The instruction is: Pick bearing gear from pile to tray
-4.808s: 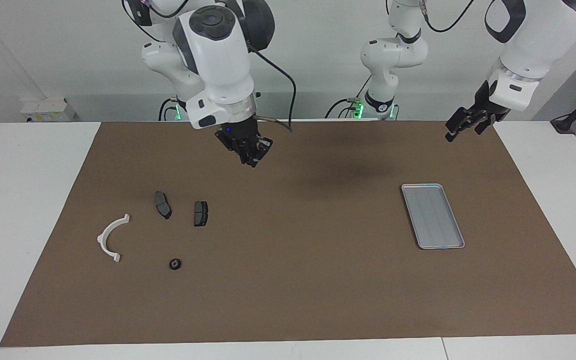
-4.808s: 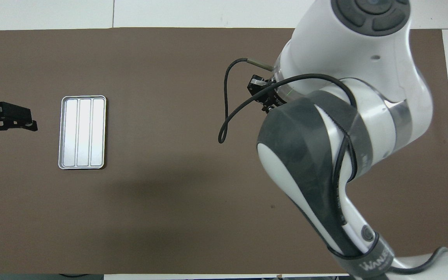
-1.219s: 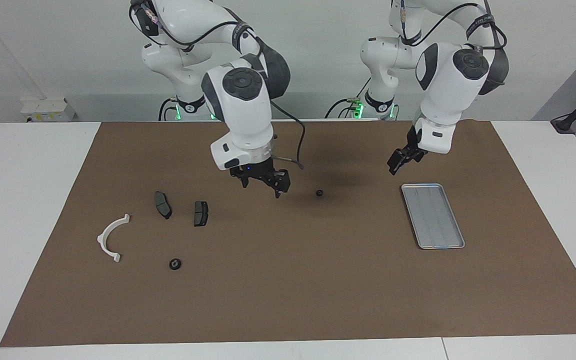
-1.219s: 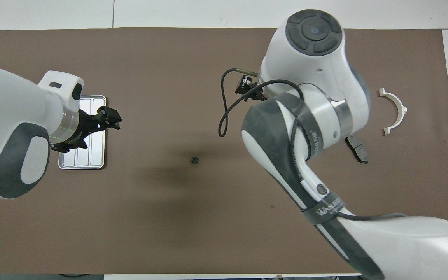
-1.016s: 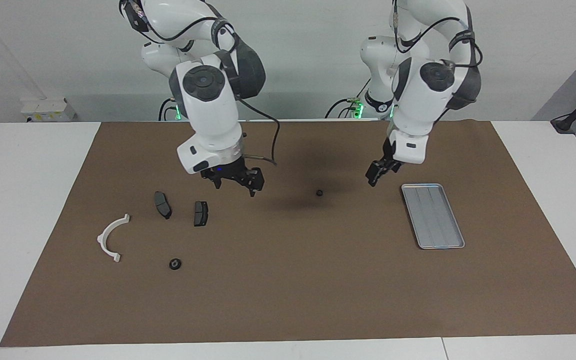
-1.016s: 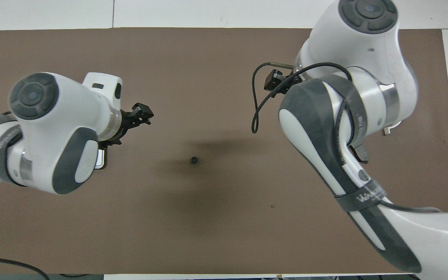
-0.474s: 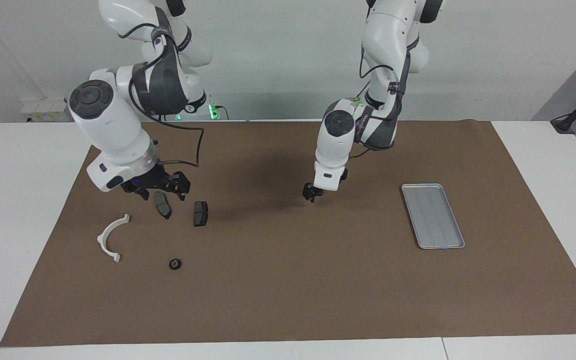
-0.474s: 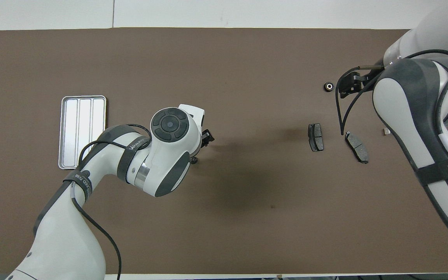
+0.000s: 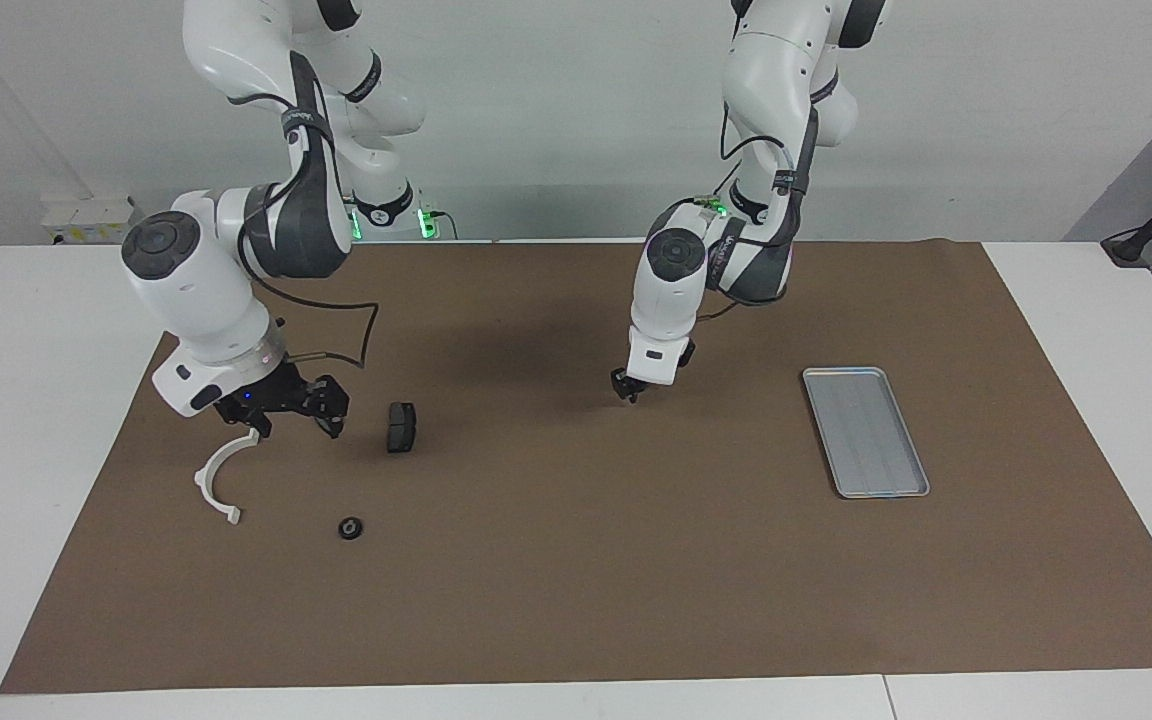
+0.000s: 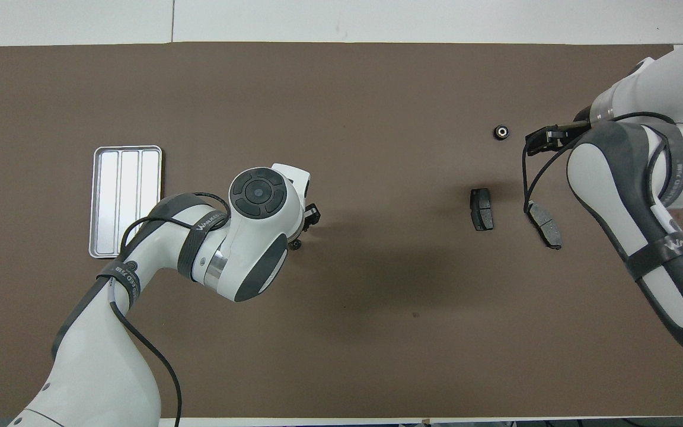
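Observation:
One small black bearing gear (image 10: 297, 244) lies on the middle of the brown mat, and my left gripper (image 9: 627, 388) is down at it, hiding it in the facing view. Whether the gear is gripped does not show. A second bearing gear (image 9: 350, 527) lies in the pile with a white half-ring bracket (image 9: 219, 475) and two dark brake pads (image 10: 481, 209) (image 10: 546, 224). My right gripper (image 9: 294, 420) hangs open well above the pad nearer the bracket. The silver tray (image 9: 866, 430) lies bare toward the left arm's end.
The brown mat (image 9: 576, 600) covers most of the white table. A black cable loops from the right wrist (image 9: 356, 330) above the pile. Nothing lies on the mat between the left gripper and the tray.
Over the last few seconds the left arm swung from beside the tray down onto the middle gear. The right arm crossed from the middle to the pile and now covers one brake pad in the facing view.

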